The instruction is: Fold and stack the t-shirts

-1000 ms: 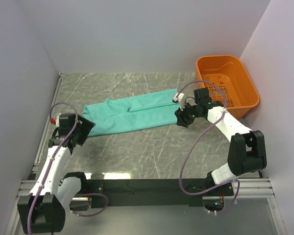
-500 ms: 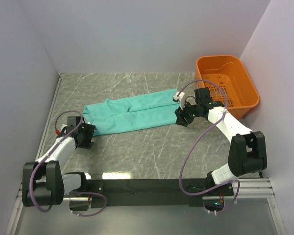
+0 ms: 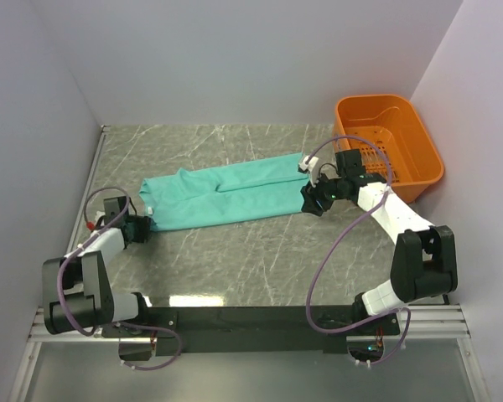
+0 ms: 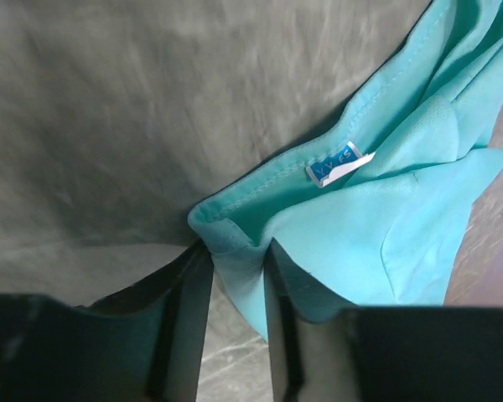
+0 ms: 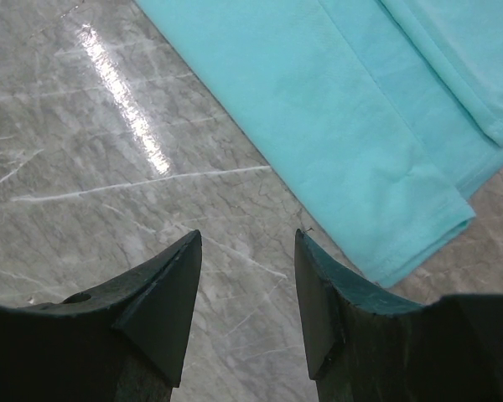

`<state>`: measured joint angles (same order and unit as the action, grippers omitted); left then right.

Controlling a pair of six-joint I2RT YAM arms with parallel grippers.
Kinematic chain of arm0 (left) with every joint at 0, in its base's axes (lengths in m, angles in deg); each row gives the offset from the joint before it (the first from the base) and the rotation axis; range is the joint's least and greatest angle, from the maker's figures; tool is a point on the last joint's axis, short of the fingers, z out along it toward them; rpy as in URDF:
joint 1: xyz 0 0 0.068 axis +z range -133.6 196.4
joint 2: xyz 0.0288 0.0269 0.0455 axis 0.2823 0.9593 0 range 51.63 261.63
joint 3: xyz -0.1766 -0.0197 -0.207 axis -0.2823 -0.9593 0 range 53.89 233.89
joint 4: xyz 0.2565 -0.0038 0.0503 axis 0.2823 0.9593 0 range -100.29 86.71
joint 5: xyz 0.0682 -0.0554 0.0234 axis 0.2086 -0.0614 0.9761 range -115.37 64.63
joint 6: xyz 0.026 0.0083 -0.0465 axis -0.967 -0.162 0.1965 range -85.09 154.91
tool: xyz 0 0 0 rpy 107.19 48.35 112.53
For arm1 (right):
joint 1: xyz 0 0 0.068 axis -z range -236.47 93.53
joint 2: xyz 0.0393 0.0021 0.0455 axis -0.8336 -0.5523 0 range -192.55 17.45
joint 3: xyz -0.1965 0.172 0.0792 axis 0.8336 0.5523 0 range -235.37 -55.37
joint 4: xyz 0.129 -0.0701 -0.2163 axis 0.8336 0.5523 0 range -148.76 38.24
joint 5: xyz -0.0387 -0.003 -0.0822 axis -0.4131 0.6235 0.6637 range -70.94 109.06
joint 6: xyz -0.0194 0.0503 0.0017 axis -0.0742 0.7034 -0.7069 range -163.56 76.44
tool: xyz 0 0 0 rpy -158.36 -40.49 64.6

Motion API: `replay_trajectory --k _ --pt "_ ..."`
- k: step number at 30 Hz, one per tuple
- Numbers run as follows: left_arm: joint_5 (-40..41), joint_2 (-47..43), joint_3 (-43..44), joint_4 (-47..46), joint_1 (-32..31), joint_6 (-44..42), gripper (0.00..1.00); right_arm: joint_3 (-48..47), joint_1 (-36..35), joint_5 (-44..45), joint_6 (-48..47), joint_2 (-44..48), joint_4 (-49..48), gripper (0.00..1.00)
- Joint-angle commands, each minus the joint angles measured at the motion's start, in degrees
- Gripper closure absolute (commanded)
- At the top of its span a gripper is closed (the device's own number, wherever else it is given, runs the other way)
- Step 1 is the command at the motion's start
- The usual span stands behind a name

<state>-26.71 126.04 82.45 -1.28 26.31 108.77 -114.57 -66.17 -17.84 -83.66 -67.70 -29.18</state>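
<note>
Far left, low on the table: left gripper is down at the near-left corner of the t-shirt. Wrist view shows a bunched fold of hem squeezed between its fingers, with cloth filling the gap. Reads as a pinch on that corner. The grip is low and right at the edge, and it's dragging the whole piece left along the table. White-and-blue label sits just past the pinch, so this looks like the collar or hem end. Can't tell which.

Middle: the shirt lies flat as a long strip, already doubled lengthwise by the look of the overlapping layers. It runs from the left gripper up and right toward the other arm. Only one shirt in view, so no stack yet.

Right of centre: right gripper hovers at the strip's right end. Fingers are spread with only bare table between them, and the cloth corner sits just beside the right finger, not touched. My read: it's lined up to take that end so both arms can fold the strip across.

Far right, against the wall: orange basket, well apart from the shirt. No cloth shows inside, only its slotted floor. The right arm hides part of its near-left corner.
</note>
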Motion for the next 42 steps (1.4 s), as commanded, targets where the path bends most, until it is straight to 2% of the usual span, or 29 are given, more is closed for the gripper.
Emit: replay_trajectory --k 1,7,10,13,17,18,22,24,26,29,30,32,34,35,36,38,42 --pt "-0.06 1.35 0.0 -2.59 3.7 -6.26 0.65 -0.39 0.55 -1.68 -0.16 3.05 -0.49 0.45" --pt "-7.35 5.03 5.89 -8.22 9.59 -19.97 0.69 -0.74 0.55 -2.47 -0.25 3.32 -0.23 0.45" --pt "-12.62 10.04 11.14 -11.48 11.88 -27.88 0.69 -0.83 0.64 -2.82 -0.33 3.49 -0.05 0.45" --pt "-14.3 17.94 20.46 -7.45 12.59 -36.92 0.69 -0.92 0.55 -3.26 -0.42 3.67 0.12 0.45" --pt "-14.04 29.36 33.21 -0.15 12.68 -41.51 0.68 -0.92 0.64 -3.17 -0.51 3.76 -0.05 0.45" --pt "-13.69 30.69 37.23 1.51 12.76 -42.13 0.67 -1.0 0.64 -3.09 -0.51 3.58 -0.05 0.45" --pt "-12.11 34.22 43.51 4.16 12.68 -44.07 0.61 -1.27 0.55 -2.73 -0.34 2.62 -0.31 0.45" --pt "-11.75 33.26 43.61 3.82 12.68 -44.25 0.51 -1.88 0.64 -2.47 0.02 1.13 -0.58 0.45" --pt "-10.97 29.94 42.29 1.89 12.5 -43.81 0.27 -3.72 0.47 -1.94 0.89 -0.63 -0.67 0.45" --pt "-10.96 23.8 38.6 -0.83 12.06 -42.58 0.19 -9.85 -1.46 -2.03 1.95 -6.42 1.6 0.45" --pt "-10.96 22.02 36.33 -1.36 11.63 -42.23 0.1 -11.88 -2.16 -2.12 2.13 -9.74 2.49 0.45" --pt "-10.96 16.16 32.56 -2.68 11.1 -41.17 0.01 -18.54 -4.97 -0.37 5.44 -15.45 4.07 0.45" --pt "-11.49 11.92 30.43 -2.95 11.01 -40.21 0.0 -24.35 -6.65 1.39 10.97 -20.13 6.43 0.45" --pt "-11.84 7.55 29.37 -2.78 10.92 -39.94 0.01 -31.26 -7.0 1.66 12.31 -22.85 7.76 0.45" --pt "-12.71 5.15 26.93 -2.86 11.0 -39.5 0.01 -34.72 -7.53 2.18 13.72 -28.01 8.9 0.45" --pt "-12.98 -2.55 24.1 -2.78 11.09 -38.54 0.01 -43.49 -7.53 3.67 18.9 -32.61 11.02 0.45" --pt "-13.06 -14.45 15.59 -0.93 11.62 -35.29 0.01 -50.13 -7.36 9.3 20.67 -40.35 12.43 0.45"
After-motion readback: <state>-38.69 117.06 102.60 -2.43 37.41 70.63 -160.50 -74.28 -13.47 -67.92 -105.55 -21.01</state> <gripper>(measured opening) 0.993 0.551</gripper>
